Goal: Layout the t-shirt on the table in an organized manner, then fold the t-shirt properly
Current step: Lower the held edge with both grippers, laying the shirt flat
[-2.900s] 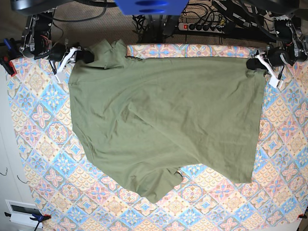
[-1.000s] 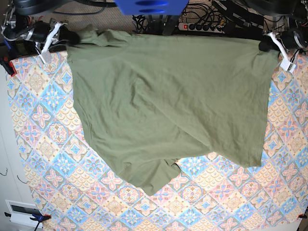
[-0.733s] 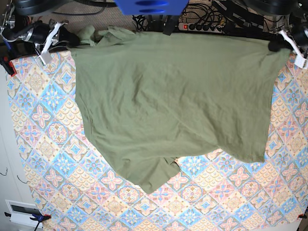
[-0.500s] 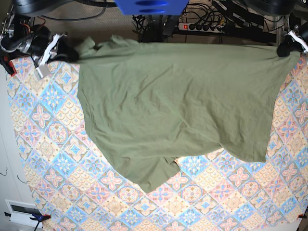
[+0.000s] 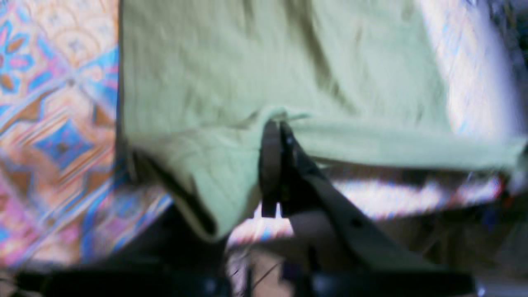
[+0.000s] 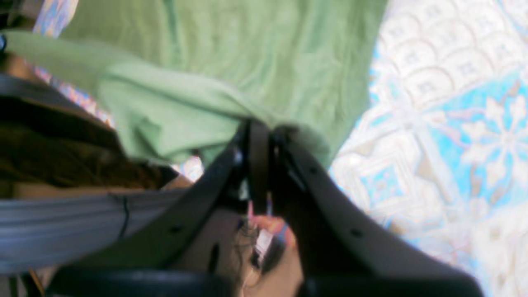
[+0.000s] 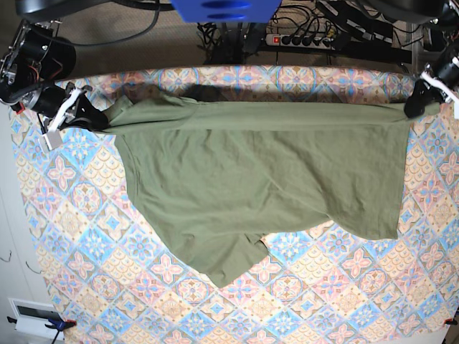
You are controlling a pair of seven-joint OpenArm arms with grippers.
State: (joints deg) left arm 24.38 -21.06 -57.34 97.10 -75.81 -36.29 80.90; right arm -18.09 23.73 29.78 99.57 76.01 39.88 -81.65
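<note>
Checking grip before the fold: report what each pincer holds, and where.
Both hold the t-shirt: left pincer and right pincer each pinch an opposite end of its far edge.

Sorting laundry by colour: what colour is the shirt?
Plain olive green shirt, clearest in the base view.

This looks like a robotics lab bench. The large table under a tile-patterned cloth of pink, blue, cream and orange diamonds point(image 7: 344, 301) is clamped at its corners. Just behind its far edge lie a white power strip with a red switch point(image 7: 305, 39) and tangled black cables point(image 7: 358, 29), near a blue plastic mount point(image 7: 226, 10).
</note>
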